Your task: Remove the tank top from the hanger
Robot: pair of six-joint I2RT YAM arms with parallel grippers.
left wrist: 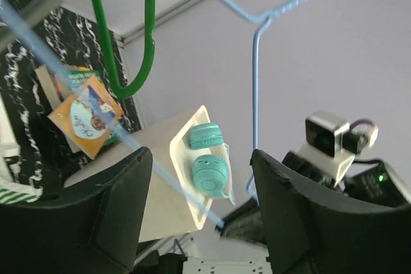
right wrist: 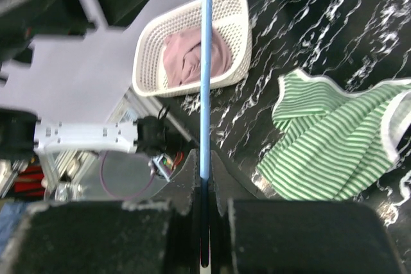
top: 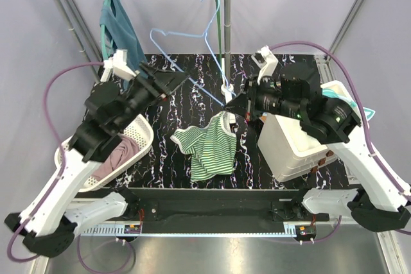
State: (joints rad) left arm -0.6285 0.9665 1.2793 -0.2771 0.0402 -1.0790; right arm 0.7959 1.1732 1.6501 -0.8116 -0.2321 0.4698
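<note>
A green-and-white striped tank top (top: pixel 209 145) lies crumpled on the black marbled table, off any hanger; it also shows in the right wrist view (right wrist: pixel 334 145). An empty light blue hanger (top: pixel 186 33) is held tilted in the air, off the rack rod. My right gripper (top: pixel 232 104) is shut on its lower bar (right wrist: pixel 205 62), just above the striped top. My left gripper (top: pixel 172 81) is open and empty beside the hanger; in its wrist view the blue wire (left wrist: pixel 255 81) passes between its spread jaws without touching them. A teal tank top (top: pixel 119 27) hangs on a green hanger at the rod's left.
A white basket (top: pixel 142 134) with pink cloth (top: pixel 119 155) stands at the left. A white box (top: pixel 289 149) with teal headphones (left wrist: pixel 210 171) stands at the right under my right arm. A rack post (top: pixel 226 30) stands behind the blue hanger.
</note>
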